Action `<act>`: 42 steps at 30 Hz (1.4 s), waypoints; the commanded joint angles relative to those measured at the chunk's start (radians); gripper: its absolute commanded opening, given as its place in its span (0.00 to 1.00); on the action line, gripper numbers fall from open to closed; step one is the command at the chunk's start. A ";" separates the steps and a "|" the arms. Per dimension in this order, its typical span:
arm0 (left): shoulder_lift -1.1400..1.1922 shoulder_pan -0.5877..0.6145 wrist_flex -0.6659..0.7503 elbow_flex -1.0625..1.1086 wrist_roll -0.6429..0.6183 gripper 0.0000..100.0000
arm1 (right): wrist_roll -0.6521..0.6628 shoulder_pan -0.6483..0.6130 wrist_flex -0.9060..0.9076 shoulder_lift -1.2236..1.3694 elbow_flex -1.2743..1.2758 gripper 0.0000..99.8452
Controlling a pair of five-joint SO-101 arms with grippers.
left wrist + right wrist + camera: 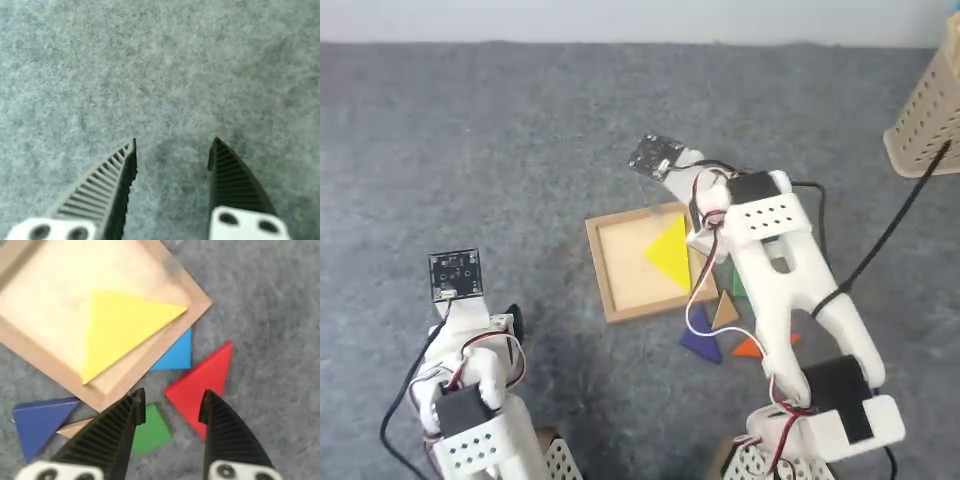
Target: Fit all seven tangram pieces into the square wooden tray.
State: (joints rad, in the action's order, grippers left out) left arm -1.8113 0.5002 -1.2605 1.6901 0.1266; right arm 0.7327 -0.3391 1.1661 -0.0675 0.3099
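Observation:
The square wooden tray [610, 290] lies mid-table with a yellow triangle [670, 252] in it. In the right wrist view the yellow triangle [122, 327] sits along one side of the tray [40, 300], one corner over the rim. My right gripper [172, 402] is open, empty, just outside that rim. Beneath it lie a red triangle [202, 382], a light blue piece [176, 354], a green piece [150, 430], a dark blue triangle [37, 422] and a tan piece [75, 429]. My left gripper [172, 150] is open over bare carpet.
Grey carpet covers the table. A beige perforated basket [928, 105] stands at the far right edge, with a black cable [890, 235] running from it toward the right arm. Loose pieces [701, 338] cluster by the tray's near right corner.

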 commanded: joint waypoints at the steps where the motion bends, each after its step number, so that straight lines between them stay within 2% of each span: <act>1: -0.011 -0.002 -0.003 -0.005 -0.009 0.23 | -0.025 0.062 -0.002 0.045 -0.029 0.19; 6: -0.011 -0.002 -0.003 -0.005 -0.009 0.23 | -0.025 0.068 -0.053 0.151 -0.029 0.26; 10: -0.011 -0.002 -0.003 -0.005 -0.009 0.23 | -0.025 0.076 -0.102 0.157 -0.034 0.22; 12: -0.011 -0.002 -0.003 -0.005 -0.009 0.23 | -0.018 0.070 -0.067 0.166 -0.049 0.20; 19: -0.011 -0.002 -0.003 -0.005 -0.009 0.23 | 0.089 0.097 -0.028 0.189 -0.051 0.33; 25: -0.011 -0.002 -0.003 -0.005 -0.009 0.23 | 0.170 0.122 -0.038 0.189 -0.026 0.33; 32: -0.011 -0.002 -0.003 -0.005 -0.009 0.23 | 0.175 0.114 -0.189 0.197 0.057 0.34; 42: -0.011 -0.002 -0.003 -0.005 -0.009 0.23 | 0.167 0.128 -0.202 0.334 -0.023 0.33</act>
State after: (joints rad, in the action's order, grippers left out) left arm -1.8113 0.5002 -1.2605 1.6901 0.1266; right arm 0.8922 -0.2271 0.9805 0.2654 0.3529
